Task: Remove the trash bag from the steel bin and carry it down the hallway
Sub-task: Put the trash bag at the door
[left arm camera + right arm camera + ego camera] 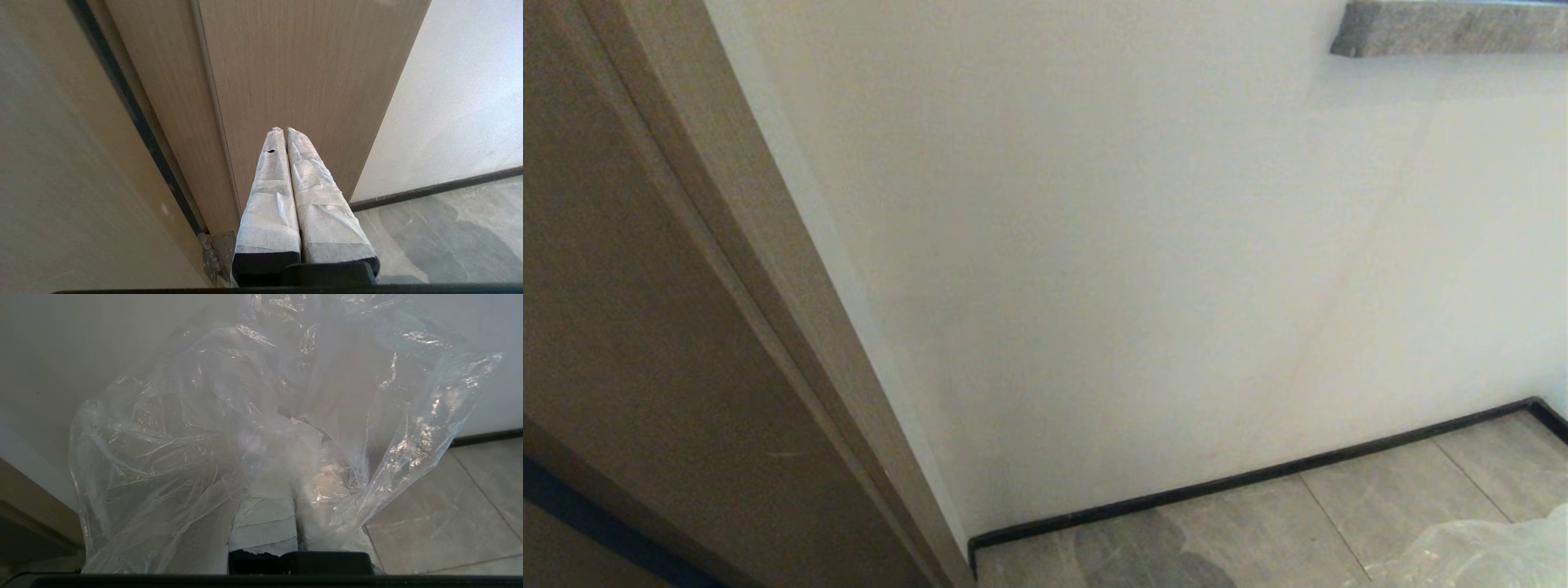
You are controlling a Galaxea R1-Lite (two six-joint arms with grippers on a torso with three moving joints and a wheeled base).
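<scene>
The clear crinkled trash bag billows in front of my right gripper, whose taped fingers are shut on its plastic; the fingertips are veiled by the bag. Pale and brownish rubbish shows through it. In the head view only a corner of the trash bag shows, at the bottom right above the hallway's grey marbled floor tiles. My left gripper is shut with nothing in it and points at a wooden door frame. The steel bin is out of view.
A brown wooden door frame fills the left, very close. A white wall with a black baseboard stands straight ahead. A grey stone ledge juts out at the top right. A door hinge sits low beside the left gripper.
</scene>
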